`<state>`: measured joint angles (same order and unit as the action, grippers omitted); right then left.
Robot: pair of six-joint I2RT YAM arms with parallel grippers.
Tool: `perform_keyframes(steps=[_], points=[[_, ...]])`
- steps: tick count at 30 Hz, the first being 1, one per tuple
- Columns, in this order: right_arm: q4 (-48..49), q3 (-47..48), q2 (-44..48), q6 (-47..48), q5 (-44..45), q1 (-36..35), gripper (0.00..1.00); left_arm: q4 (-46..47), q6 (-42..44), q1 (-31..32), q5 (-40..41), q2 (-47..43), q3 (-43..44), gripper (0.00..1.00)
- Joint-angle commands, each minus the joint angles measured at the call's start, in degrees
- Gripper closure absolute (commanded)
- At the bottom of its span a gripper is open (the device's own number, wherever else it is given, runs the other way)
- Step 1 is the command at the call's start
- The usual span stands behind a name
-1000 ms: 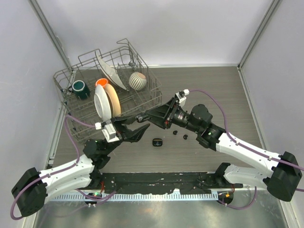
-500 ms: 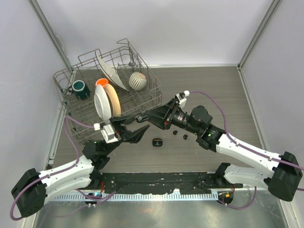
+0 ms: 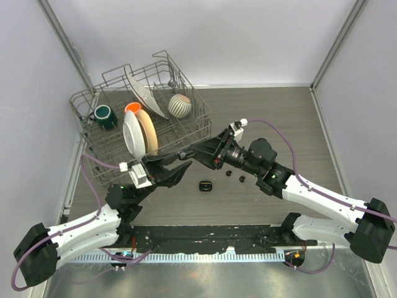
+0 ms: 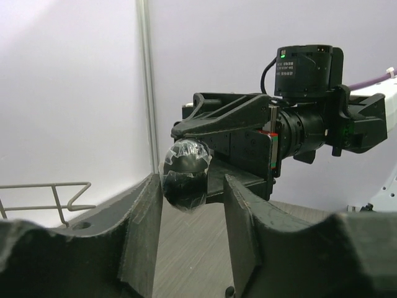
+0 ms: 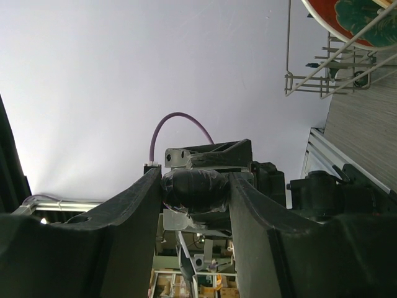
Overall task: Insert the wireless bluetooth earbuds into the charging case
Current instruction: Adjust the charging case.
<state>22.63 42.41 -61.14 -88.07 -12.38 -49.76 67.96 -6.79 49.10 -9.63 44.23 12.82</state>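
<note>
One unidentifiable dark lump (image 5: 195, 189) fills right jaws, seemingly between wide left jaws.

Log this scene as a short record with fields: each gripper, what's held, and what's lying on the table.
right gripper: shut on a small black glossy item, wrapped in clear film
left gripper: open, straddling that item
charging case: on the table, apart from both grippers
loose earbuds: two, on the table right of the case
dish rack: back left of the table
</note>
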Motion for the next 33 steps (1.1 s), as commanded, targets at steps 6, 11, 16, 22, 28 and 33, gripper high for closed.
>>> perform_keyframes(steps=[6,11,16,22,28,33], points=[[1.4,0.3,-0.2,0.1,-0.4,-0.3,0.99,1.2,1.2,-0.1,0.5,0.6,2.6,0.63],[0.7,0.6,-0.3,0.6,-0.5,-0.4,0.99,0.7,1.2,-0.1,1.0,0.0,2.7,0.55],[0.6,0.7,-0.5,0.7,-0.6,-0.3,0.99,0.2,1.3,0.0,1.1,-0.5,2.7,0.56],[0.5,0.8,-0.4,0.8,-0.8,-0.3,0.99,0.2,1.3,-0.1,0.7,0.5,2.8,0.7],[1.3,0.9,-0.1,1.0,-0.8,-0.3,0.99,0.0,0.9,0.0,-0.3,1.1,2.8,0.61],[1.9,1.0,-0.1,0.9,-1.0,-0.3,0.99,-0.3,1.0,0.0,0.0,1.1,2.9,0.52]])
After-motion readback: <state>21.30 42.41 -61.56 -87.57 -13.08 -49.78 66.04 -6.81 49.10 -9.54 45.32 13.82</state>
